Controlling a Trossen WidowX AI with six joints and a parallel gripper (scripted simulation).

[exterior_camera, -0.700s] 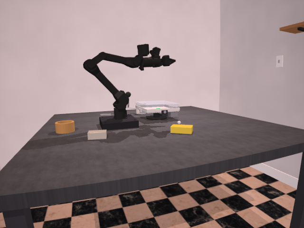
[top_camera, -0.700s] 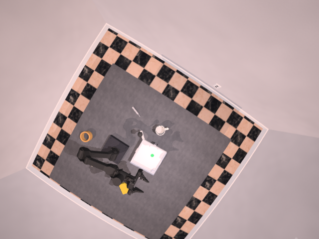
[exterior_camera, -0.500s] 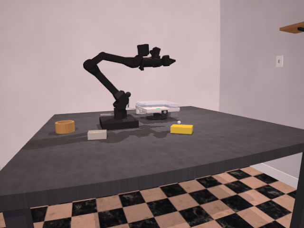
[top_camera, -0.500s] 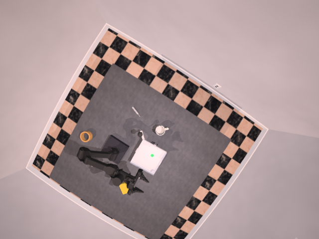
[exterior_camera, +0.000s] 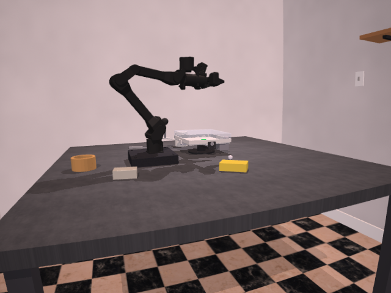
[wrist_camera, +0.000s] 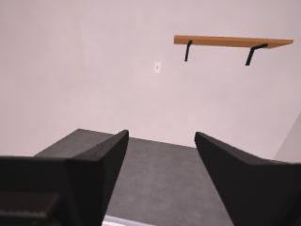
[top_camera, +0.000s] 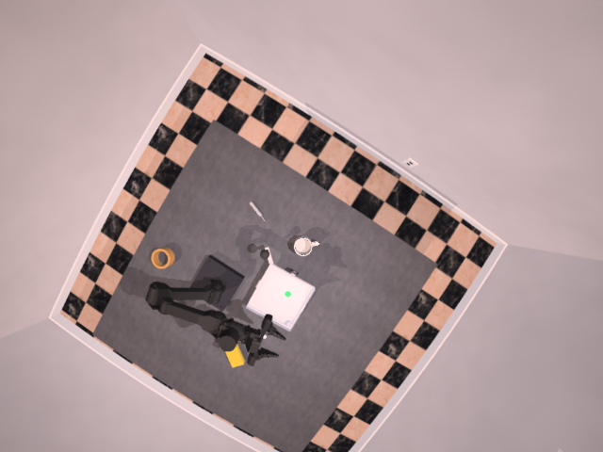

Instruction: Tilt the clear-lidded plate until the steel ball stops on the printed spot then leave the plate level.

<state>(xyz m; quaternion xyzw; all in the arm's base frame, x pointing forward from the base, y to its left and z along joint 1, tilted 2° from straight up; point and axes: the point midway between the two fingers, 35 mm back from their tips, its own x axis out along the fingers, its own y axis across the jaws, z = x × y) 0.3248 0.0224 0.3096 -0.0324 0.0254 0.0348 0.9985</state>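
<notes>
The white clear-lidded plate (top_camera: 280, 297) sits on a dark pivot stand mid-table, and looks level in the side view (exterior_camera: 201, 138). The green printed spot (top_camera: 287, 294) is near its middle. A small dark speck (top_camera: 291, 270) at the plate's far edge may be the steel ball; I cannot tell for sure. A white handle with a dark knob (top_camera: 266, 253) sticks out from one corner. My gripper (top_camera: 275, 345) (exterior_camera: 220, 81) is open and empty. It is high above the table beside the plate's near edge. The wrist view shows its fingers spread and facing the wall.
A yellow block (exterior_camera: 233, 165) lies under the wrist, with a small white ball (exterior_camera: 230, 156) next to it. A beige block (exterior_camera: 124, 173) and an orange ring (top_camera: 162, 257) lie near the arm base (exterior_camera: 153, 156). A white mug (top_camera: 302, 246) and a thin tool (top_camera: 256, 211) lie beyond the plate.
</notes>
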